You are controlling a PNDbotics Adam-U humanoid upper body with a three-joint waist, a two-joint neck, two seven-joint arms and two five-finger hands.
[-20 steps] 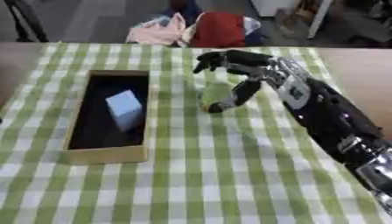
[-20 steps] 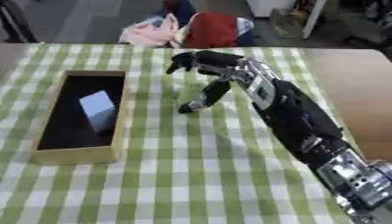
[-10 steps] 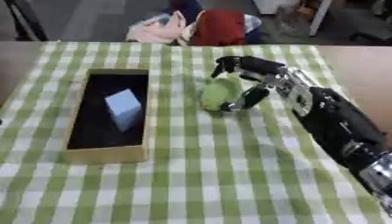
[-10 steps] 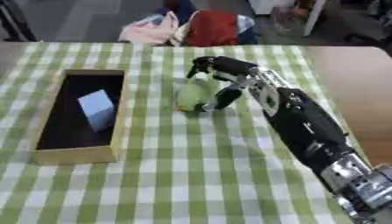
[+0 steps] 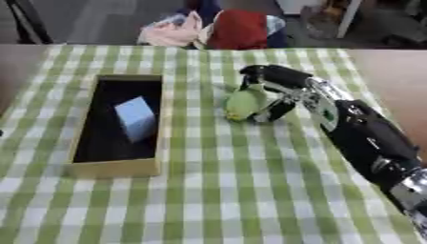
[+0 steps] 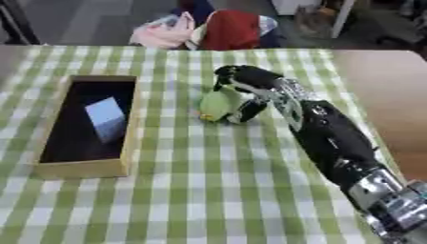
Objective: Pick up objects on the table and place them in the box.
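The right hand (image 5: pixel 273 90) reaches in from the lower right across the counter (image 5: pixel 250 190), its fingers curled round a pale green object (image 5: pixel 244 103). The object sits on the hand's left side, held between the fingertips and thumb, low over the checked cloth; whether it touches the cloth cannot be told. It is rounded, soft yellow-green, with a smooth outline at its upper left and a bright yellow-orange spot at its lower left.

The two eye views show nearly the same thing. The right eye view takes in more of the forearm, down to the silver joint near the lower right corner, while the left eye view cuts that off and shows more counter to the left of the box (image 6: pixel 125 143).

The box lies well to the hand's left, long and shallow, tan-walled with a dark inside. A light blue block (image 6: pixel 106 118) lies tilted in it.

The left hand shows in neither view.
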